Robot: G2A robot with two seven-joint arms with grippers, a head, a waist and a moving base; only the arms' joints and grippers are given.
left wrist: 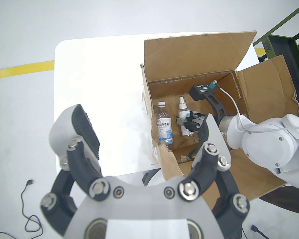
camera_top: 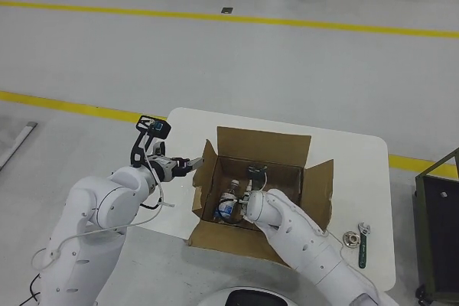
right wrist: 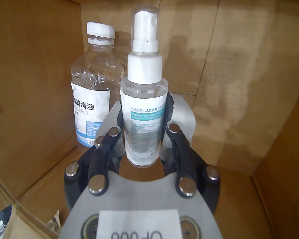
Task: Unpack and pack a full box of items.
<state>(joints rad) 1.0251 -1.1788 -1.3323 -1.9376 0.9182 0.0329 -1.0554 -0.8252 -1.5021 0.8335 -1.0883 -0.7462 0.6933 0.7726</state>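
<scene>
grip matters most at this step: the right gripper [right wrist: 144,119] is loosening around the label of the spray bottle [right wrist: 144,58] down inside the box [camera_top: 264,141], one finger on either side of the body, below the white pump. the clear bottle [right wrist: 93,75] sits just left of it, by the box's left wall, close enough that the two may be touching. judging by that position, the step looks like taking the spray out, though i cannot tell whether it is off the box floor yet. a good lift goes straight up and eases right, away from the clear bottle, so the label does not drag its neighbour, and it keeps the capped nozzle from catching the far flap. the grasp sits toward the base, so the pump end could swing; slow wrist turns would help. the left gripper [left wrist: 144,123] hangs released over the table [left wrist: 94,75], left of the box, well apart from the work. the table right of the box, beside the wrench [camera_top: 362,245], would do as a landing spot.
</scene>
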